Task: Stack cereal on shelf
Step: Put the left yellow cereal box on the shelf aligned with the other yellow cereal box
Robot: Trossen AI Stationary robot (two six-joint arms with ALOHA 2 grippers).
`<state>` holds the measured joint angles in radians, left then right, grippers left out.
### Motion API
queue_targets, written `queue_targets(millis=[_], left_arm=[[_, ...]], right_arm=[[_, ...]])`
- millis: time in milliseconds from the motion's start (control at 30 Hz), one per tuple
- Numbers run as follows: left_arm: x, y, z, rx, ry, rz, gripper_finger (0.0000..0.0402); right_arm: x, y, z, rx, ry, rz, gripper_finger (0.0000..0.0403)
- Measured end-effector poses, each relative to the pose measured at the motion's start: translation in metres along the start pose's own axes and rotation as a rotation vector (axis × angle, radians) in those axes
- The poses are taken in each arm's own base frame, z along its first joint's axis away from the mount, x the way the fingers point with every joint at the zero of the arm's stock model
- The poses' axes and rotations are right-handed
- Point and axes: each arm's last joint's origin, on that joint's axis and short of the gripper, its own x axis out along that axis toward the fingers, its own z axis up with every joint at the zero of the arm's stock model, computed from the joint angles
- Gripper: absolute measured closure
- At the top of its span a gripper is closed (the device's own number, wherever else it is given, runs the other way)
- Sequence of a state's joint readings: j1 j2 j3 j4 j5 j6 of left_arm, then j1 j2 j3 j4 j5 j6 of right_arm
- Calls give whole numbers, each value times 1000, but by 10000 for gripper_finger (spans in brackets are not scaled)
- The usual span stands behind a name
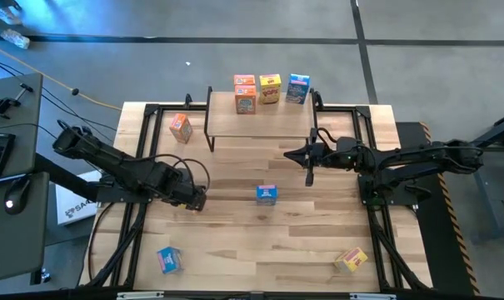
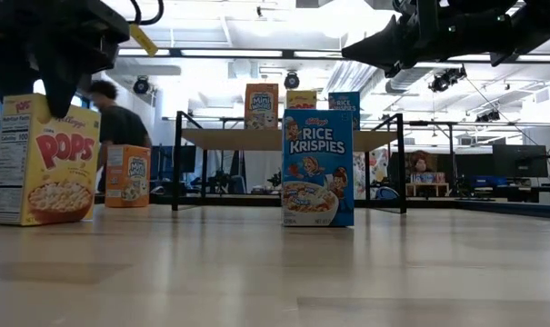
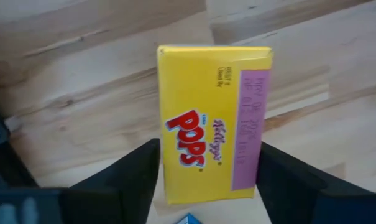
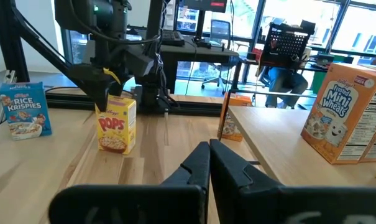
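left gripper (image 3: 206,180) open astride the yellow pops box (image 3: 214,121) at centre frame; off-centre closing could topple it

Bright overhead ceiling lights (image 2: 347,18) bloom white in my low view. The tabletop (image 2: 275,272) near that lens is blurred. My left wrist view is soft; shadows stay faint.

Four cereal boxes (image 1: 270,89) stand along the far edge of the shelf (image 1: 260,125). Another box (image 1: 181,127) stands left of it, one (image 1: 266,194) mid-table, two (image 1: 168,259) near the front edge.
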<state>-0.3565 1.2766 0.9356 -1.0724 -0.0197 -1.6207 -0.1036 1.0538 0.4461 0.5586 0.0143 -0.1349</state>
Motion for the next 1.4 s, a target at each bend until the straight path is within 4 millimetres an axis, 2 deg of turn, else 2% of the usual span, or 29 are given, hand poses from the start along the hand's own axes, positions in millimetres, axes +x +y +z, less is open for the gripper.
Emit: queue_targets(millis=[200,400,633,767,933,1100,1267,1400], left_arm=[[-4,-3,6,64,-15,-19,199],[-18,-11,29,151,-62,-68,213],[-41,-19,75,284,-154,-145,222],[-46,-29,106,383,-202,-201,224],[-38,-51,139,537,-173,-200,225],[-29,-81,163,720,-162,-175,225],[-21,-106,177,889,-143,-139,225],[-12,-117,184,995,-113,-107,225]], right_arm=[[0,0,0,4,0,0,403],[0,0,0,4,0,0,403],[0,0,0,4,0,0,403],[0,0,0,4,0,0,403],[0,0,0,4,0,0,403],[0,0,0,3,0,0,403],[0,0,0,0,0,0,403],[0,0,0,0,1,0,403]])
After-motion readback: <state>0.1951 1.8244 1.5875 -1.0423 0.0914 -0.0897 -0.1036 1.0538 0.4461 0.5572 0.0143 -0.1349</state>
